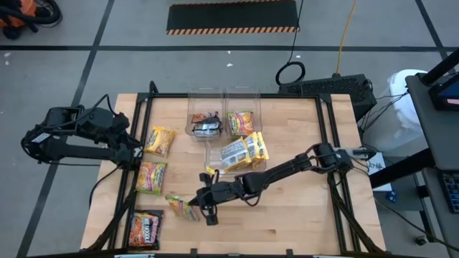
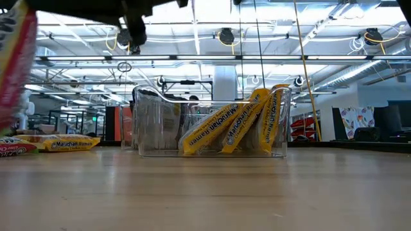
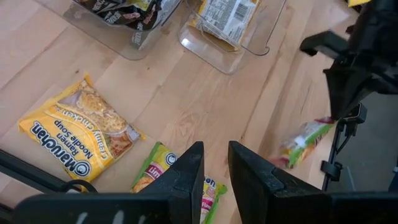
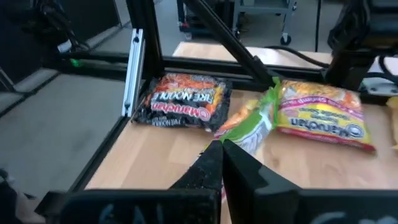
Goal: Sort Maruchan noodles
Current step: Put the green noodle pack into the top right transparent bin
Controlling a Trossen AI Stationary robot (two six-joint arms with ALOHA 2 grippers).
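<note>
Currently the right gripper (image 1: 208, 213) is reaching across to the front-centre of the table (image 1: 301, 215), fingers pinched tight on a lime-green packet (image 1: 183, 206) and holding it by one edge; in the right wrist view that pkt (image 4: 252, 124) is hanging just off the fingertips. Left gripper (image 1: 136, 156) is sitting at the table's left edge w/ fingers parted, gripping nothing, hovering betw. a yellow packet (image 1: 161, 140) and a lime packet (image 1: 151, 176). A black packet (image 1: 145, 229) is lying at the front-left corner. Three clear bins (image 1: 209, 97) are standing at mid-back: dark pkts (image 1: 206, 125) in one, an orange-red pkt (image 1: 240, 122) in the next, yellow pkts (image 1: 245, 152) leaning in the nearest.
</note>
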